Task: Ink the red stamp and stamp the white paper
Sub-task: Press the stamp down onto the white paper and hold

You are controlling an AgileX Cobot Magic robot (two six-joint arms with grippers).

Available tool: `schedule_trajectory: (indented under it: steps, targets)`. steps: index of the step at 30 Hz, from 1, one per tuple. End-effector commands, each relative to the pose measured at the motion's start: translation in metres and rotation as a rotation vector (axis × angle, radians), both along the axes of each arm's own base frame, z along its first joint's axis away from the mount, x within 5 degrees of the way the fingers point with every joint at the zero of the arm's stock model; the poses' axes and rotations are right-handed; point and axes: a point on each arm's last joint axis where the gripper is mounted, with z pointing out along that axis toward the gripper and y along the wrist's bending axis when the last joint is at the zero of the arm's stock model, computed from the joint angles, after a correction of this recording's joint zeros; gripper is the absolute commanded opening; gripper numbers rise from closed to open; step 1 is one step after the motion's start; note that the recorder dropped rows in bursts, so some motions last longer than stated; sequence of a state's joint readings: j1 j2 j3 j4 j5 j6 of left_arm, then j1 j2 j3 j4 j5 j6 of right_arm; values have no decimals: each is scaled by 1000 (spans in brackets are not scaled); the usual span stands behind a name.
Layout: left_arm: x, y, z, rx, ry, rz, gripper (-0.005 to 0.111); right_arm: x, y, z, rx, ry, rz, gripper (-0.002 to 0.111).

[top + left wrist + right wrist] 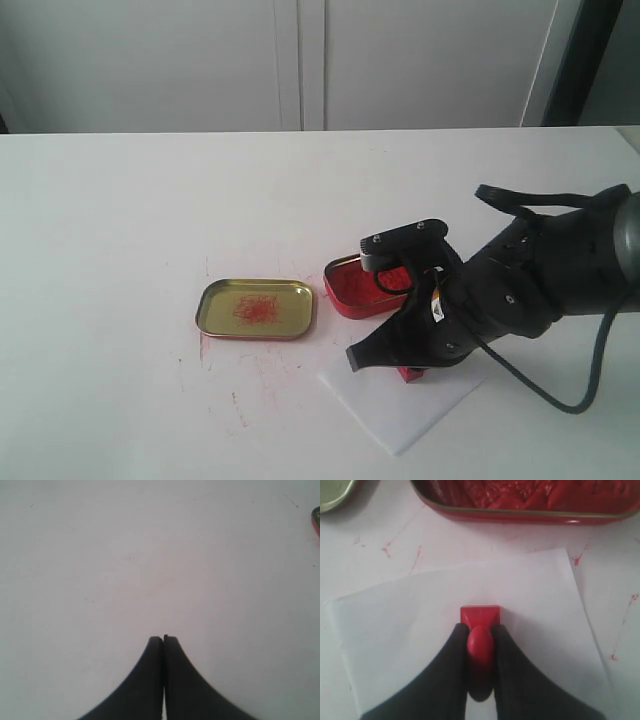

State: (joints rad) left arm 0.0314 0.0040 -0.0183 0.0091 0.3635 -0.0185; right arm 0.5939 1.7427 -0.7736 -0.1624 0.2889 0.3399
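Presses small red plastic stamp (480,615), clamped in right gripper (480,630), onto thin white paper sheet (535,595); likely needs straight lift next.

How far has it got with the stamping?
Inking looks done: the open red metal ink tin sits nearby. Now the right gripper holds the small red plastic stamp by its knob, base seemingly down on the white paper sheet. Remaining: lifting away; no imprint visible yet.

Glossy plastic red stamp (480,619); matt white paper (410,620).
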Motion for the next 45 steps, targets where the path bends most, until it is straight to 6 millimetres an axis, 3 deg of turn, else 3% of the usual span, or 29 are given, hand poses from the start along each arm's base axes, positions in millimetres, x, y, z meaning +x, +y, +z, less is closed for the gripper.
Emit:
schedule_trajectory:
  steps: [1,33,45]
  targets:
    - [0,-1,-2,-6,4,-7,0,-14,-10,-35,-126,172,-14,0]
    - [0,-1,-2,-6,4,-7,0,-23,-17,-58,-234,307,-20,0]
    - [0,-1,-2,-6,4,-7,0,-16,-12,-28,-144,189,-23,0]
